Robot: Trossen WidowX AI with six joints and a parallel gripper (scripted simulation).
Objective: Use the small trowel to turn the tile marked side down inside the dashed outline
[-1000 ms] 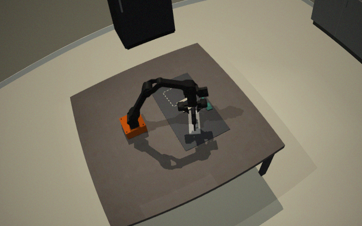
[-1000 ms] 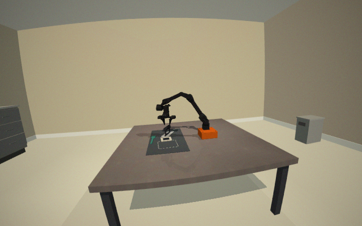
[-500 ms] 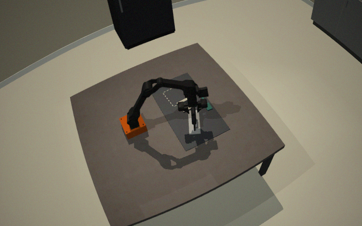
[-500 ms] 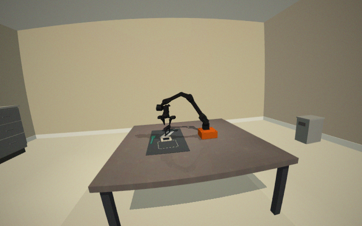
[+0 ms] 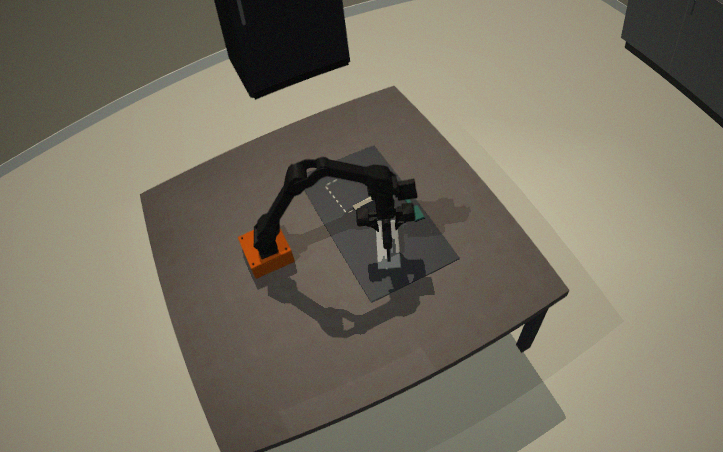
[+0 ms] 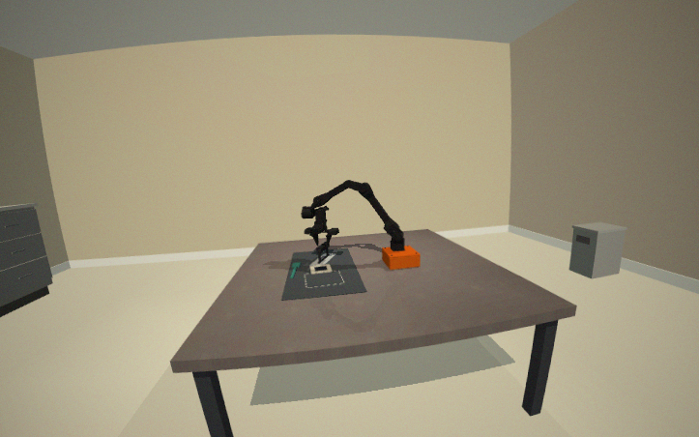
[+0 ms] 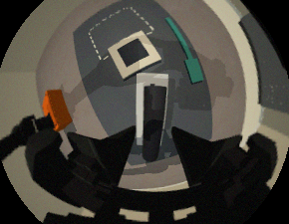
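Note:
The cream tile point(image 5: 363, 203) point(image 6: 320, 268) point(image 7: 134, 52) lies on the mat with its dark square facing up. It covers part of the near side of the dashed outline point(image 5: 335, 198) point(image 6: 323, 287) point(image 7: 96, 48); most of it is outside. The trowel point(image 5: 381, 241) point(image 6: 330, 258) point(image 7: 154, 99) has a light grey blade beside the tile and a thick dark handle that rises at a slant. My gripper point(image 6: 321, 245) point(image 7: 153, 128) is open, pointing down, with one finger on each side of the handle and gaps to both in the wrist view.
The dark mat point(image 5: 361, 247) point(image 6: 292, 293) point(image 7: 110, 111) lies on the brown table point(image 5: 319, 404) point(image 6: 450, 309). A green tool point(image 5: 418, 212) point(image 6: 295, 268) point(image 7: 193, 70) with a thin handle lies along the mat's side beyond the tile. The arm's orange base point(image 5: 274, 261) point(image 6: 400, 260) point(image 7: 56, 110) stands off the mat.

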